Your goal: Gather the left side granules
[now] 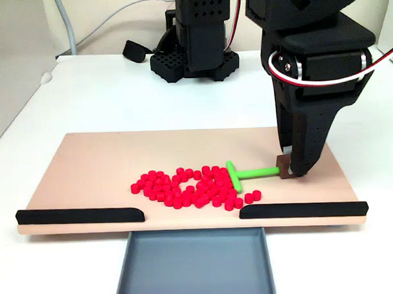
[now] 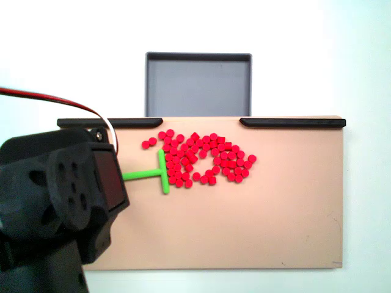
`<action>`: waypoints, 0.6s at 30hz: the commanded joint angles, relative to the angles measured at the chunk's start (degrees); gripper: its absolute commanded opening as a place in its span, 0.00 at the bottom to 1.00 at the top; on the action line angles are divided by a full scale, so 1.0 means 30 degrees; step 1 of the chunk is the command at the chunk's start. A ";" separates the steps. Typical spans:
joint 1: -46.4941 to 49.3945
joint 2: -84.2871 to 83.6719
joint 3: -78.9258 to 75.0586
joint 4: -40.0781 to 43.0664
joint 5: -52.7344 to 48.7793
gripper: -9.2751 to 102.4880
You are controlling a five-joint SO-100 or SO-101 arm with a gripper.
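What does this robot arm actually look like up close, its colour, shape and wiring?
The arm is chunky matt black plastic, built from boxy blocks with rounded corners. Red, white and black cables loop along its side. Its gripper tapers downward into two fingers, one dotted with small holes. In another fixed view a round black disc with small holes sits on its side.

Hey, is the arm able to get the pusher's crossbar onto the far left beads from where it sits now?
Probably yes. The gripper holds the green pusher by its stem end, crossbar already against the beads. Nothing stands on the board beyond the pile; the black strips lie along the near edge, out of the way.
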 commanded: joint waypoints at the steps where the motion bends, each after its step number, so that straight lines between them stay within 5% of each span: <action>1: 0.0234 0.1523 -0.0234 0.0059 -0.0088 0.08; 18: -0.0703 0.4102 0.1641 0.0527 -0.2666 0.08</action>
